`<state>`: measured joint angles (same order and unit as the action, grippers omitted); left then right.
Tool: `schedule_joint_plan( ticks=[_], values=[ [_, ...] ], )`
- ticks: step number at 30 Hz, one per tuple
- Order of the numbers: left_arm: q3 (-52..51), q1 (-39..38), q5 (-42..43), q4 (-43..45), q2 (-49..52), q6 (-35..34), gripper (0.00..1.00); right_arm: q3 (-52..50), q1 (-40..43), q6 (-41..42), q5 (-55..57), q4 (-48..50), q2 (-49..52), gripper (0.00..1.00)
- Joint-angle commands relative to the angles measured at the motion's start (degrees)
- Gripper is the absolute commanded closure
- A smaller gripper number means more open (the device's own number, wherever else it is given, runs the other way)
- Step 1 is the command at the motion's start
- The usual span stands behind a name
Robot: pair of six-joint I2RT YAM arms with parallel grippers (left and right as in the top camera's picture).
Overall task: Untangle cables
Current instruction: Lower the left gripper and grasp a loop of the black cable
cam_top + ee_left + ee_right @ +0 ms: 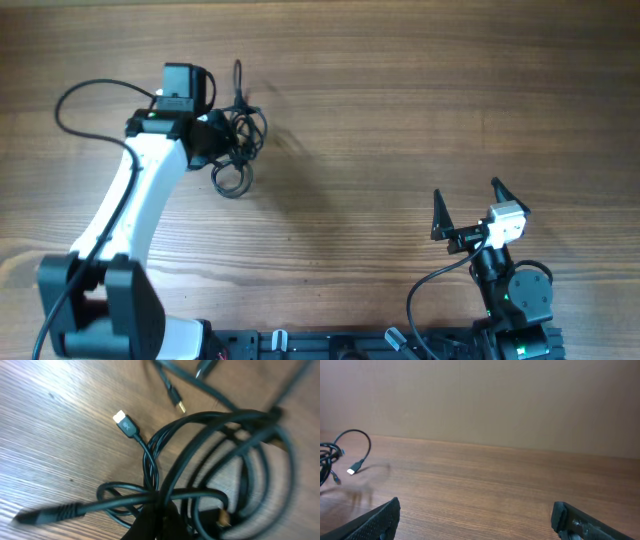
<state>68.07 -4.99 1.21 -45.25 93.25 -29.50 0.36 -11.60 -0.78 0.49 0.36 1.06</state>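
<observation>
Left claw holds tangled cables (238,145) above wood-grain table; right claw (467,195) apart.

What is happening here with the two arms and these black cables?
The left pincer holds the knotted bundle of black cables in the air above the table. The right pincer is open, far from the bundle, holding nothing. The cables are not yet untangled.
</observation>
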Motion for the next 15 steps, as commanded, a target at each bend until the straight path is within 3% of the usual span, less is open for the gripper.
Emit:
schedule_joint_plan(
  ticks=[1,8,10,11,15],
  values=[
    [-1.0,-0.5,1.4,0.0,4.8,-0.9,0.93,-0.1,-0.1,-0.6,1.0,0.2,-0.3,0.0],
    [-1.0,-0.5,3.3,0.2,7.3,-0.8,0.73,-0.1,-0.1,-0.6,1.0,0.2,-0.3,0.0],
    [-1.0,-0.5,3.3,0.5,7.3,-0.8,0.57,-0.1,-0.1,-0.6,1.0,0.2,-0.3,0.0],
    [-1.0,-0.5,3.3,0.7,7.3,-0.8,0.54,-0.1,-0.1,-0.6,1.0,0.2,-0.3,0.0],
    [-1.0,-0.6,3.2,1.3,7.3,3.0,0.53,-0.1,-0.1,-0.6,1.0,0.2,-0.3,0.0]
  ],
)
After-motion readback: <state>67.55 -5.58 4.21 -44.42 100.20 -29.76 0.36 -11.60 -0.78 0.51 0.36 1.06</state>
